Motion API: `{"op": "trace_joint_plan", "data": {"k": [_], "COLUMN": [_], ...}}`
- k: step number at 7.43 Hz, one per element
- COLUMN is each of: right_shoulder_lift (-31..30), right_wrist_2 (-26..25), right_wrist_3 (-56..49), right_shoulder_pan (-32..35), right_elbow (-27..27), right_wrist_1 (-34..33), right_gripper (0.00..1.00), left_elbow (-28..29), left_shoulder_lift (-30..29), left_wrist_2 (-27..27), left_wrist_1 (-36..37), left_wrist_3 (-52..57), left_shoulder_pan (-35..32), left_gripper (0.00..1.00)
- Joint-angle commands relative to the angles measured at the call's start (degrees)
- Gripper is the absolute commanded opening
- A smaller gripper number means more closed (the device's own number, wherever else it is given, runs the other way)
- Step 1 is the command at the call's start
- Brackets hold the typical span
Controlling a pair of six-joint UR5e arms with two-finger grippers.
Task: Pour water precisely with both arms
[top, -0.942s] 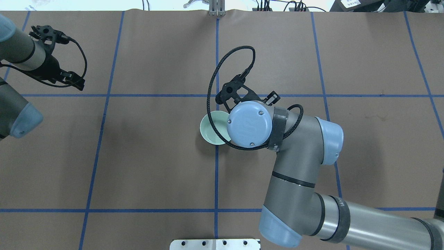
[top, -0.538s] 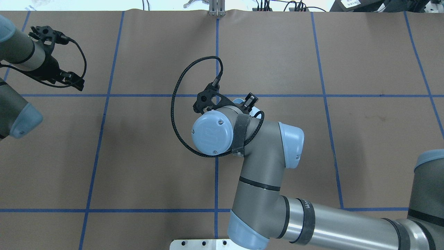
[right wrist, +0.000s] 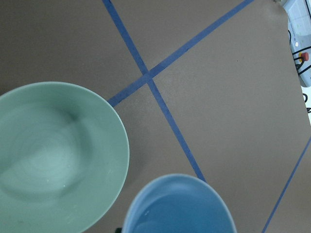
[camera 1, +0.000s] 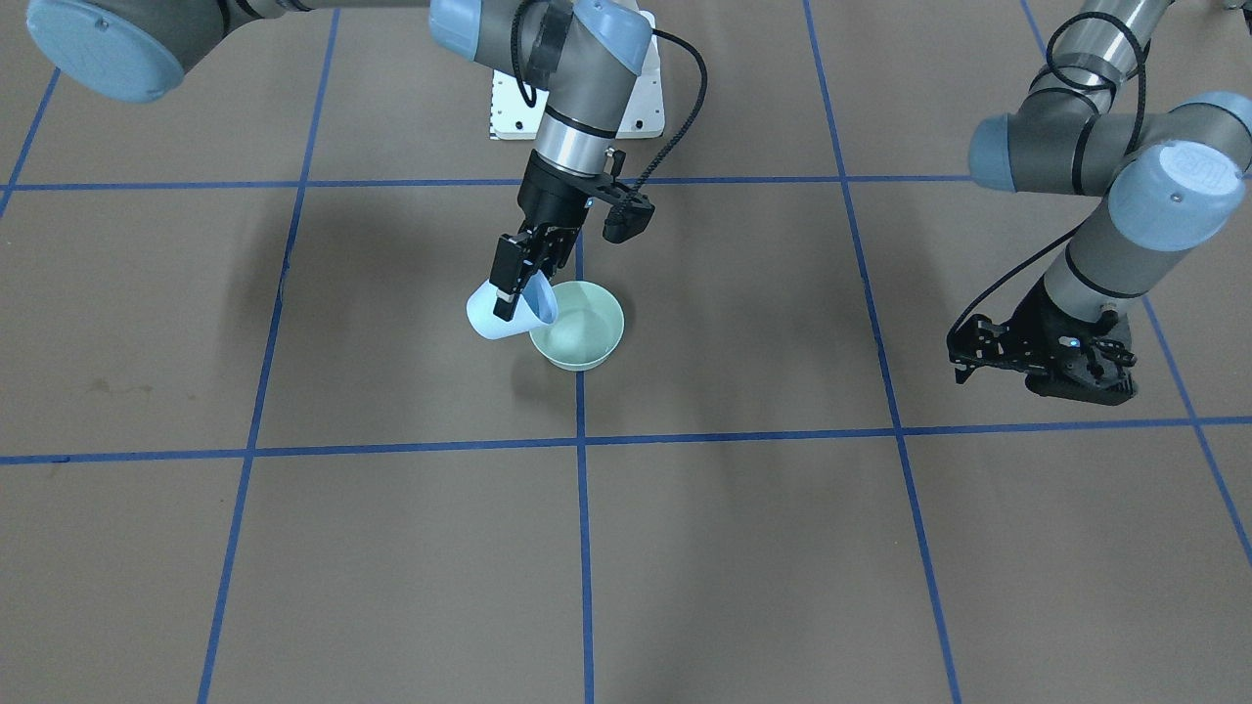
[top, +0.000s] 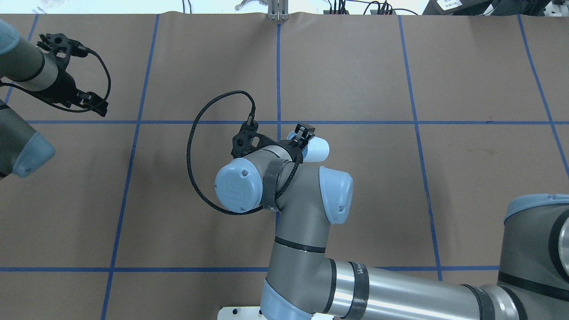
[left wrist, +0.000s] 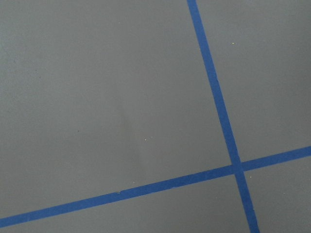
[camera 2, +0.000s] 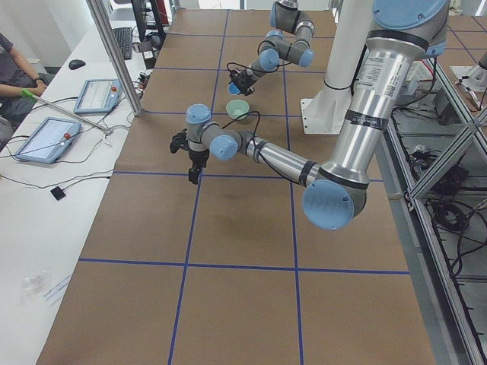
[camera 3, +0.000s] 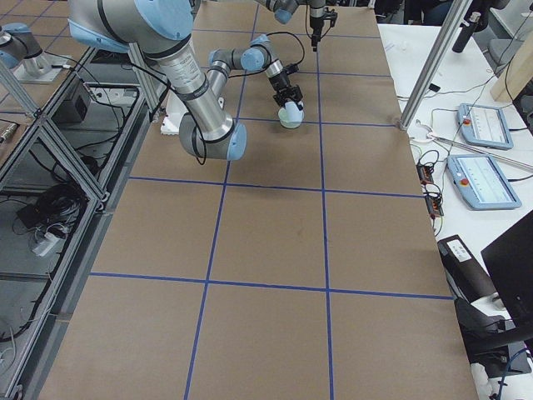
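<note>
Blue cup [camera 1: 484, 319], sides gripped by the right gripper [camera 1: 518, 293], tilts just beside the green bowl [camera 1: 582, 358]; best to ease its lip over the bowl and tip slowly.

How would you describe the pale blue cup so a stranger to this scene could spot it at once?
On the brown table crossed by blue tape lines, find the green bowl near the centre crossing. Beside it, the right gripper holds the cup tilted toward the bowl. It is the only pale blue vessel, and narrower than the bowl.
</note>
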Motion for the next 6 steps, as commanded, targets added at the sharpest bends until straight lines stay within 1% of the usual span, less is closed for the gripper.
{"op": "trace_joint_plan", "data": {"k": [1,2,3,4,6], "right_shoulder_lift": [1.60,1.95,2.39,2.83,3.01], "right_wrist_2": [-4.88,-6.21,-7.52,-7.89,-8.94], "right_wrist_3": [-2.42,-2.95,-2.95,-2.95,-2.43], "right_shoulder_pan": [-1.97,-2.76,-3.29,-3.99,-5.31], "right_elbow": [-2.92,-4.05,-4.06,-4.06,-4.24], "right_wrist_1": [-3.07,-5.43,-7.54,-9.91,-13.00], "right_gripper": [0.15,0.14,0.14,0.12,0.12], "left_elbow": [0.06,0.06,0.06,0.06,0.06], "left_shoulder_lift": [0.00,0.00,0.00,0.00,0.00], "left_wrist_2": [0.00,0.00,-0.09,-1.48,-2.02], "left_wrist_1": [0.00,0.00,0.00,-0.17,-0.09], "left_wrist_3": [-0.02,-0.11,-0.11,-0.11,-0.11], "left_shoulder_pan": [0.09,0.00,0.00,0.00,-0.09], "left_gripper": [1.00,1.00,1.00,1.00,1.00]}}
